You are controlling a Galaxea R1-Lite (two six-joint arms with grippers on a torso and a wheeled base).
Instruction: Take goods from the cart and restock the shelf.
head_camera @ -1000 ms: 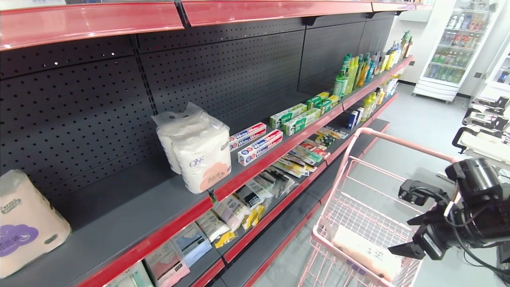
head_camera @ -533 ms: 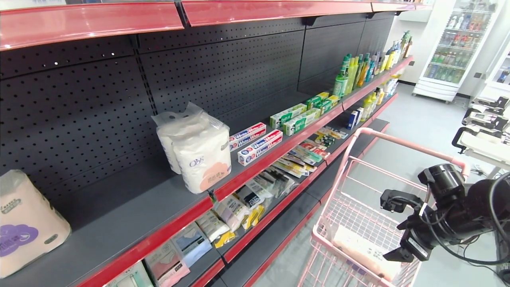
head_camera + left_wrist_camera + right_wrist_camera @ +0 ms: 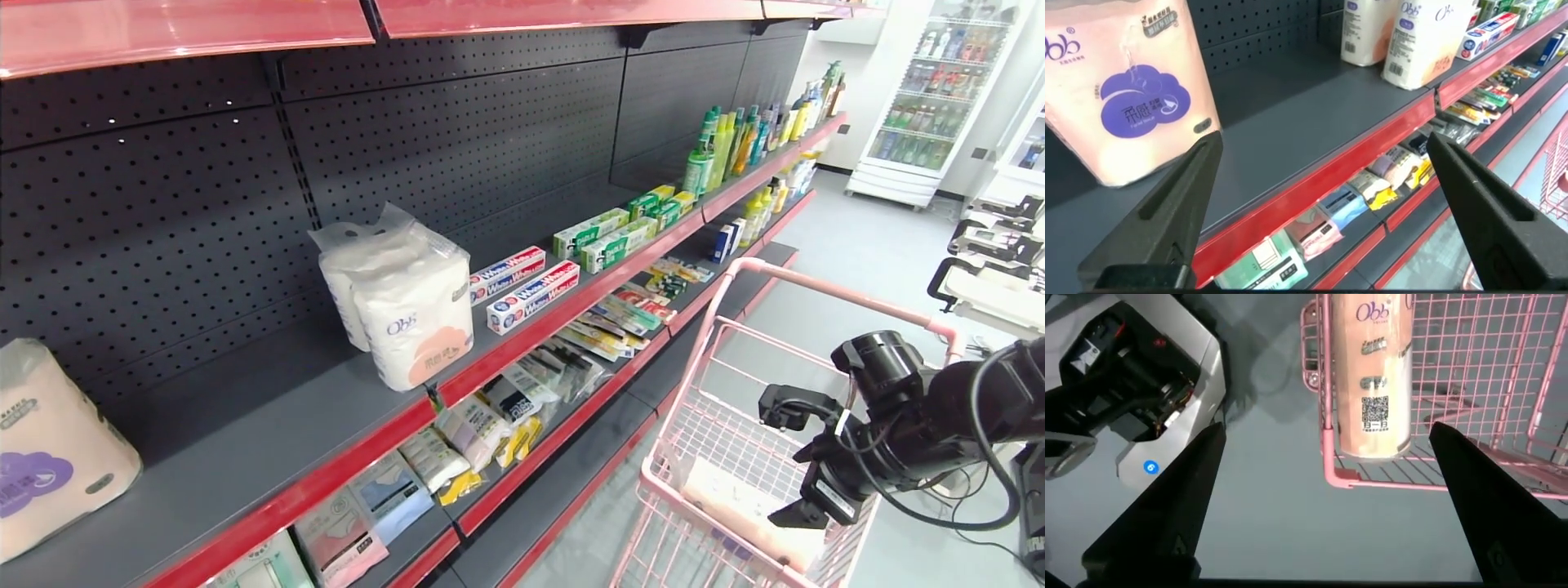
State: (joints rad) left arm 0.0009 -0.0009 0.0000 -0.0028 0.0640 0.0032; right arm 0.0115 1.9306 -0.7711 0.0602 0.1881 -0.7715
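Moved the right gripper [image 3: 785, 462] slightly leftward and down above the pink cart [image 3: 816, 286], fingers spread wide and empty. Left the tissue roll pack [image 3: 747, 514] lying in the basket just beneath, ungrasped; probably set up a descent and pinch. Held the left gripper [image 3: 1323, 143] spread and empty near the grey shelf [image 3: 269, 425], with the stocked tissue packs [image 3: 404, 314] farther back at centre.

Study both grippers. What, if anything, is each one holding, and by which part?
Nothing is held. The left gripper is open in front of the shelf; the right gripper is open over the cart, where a paper pack lies.
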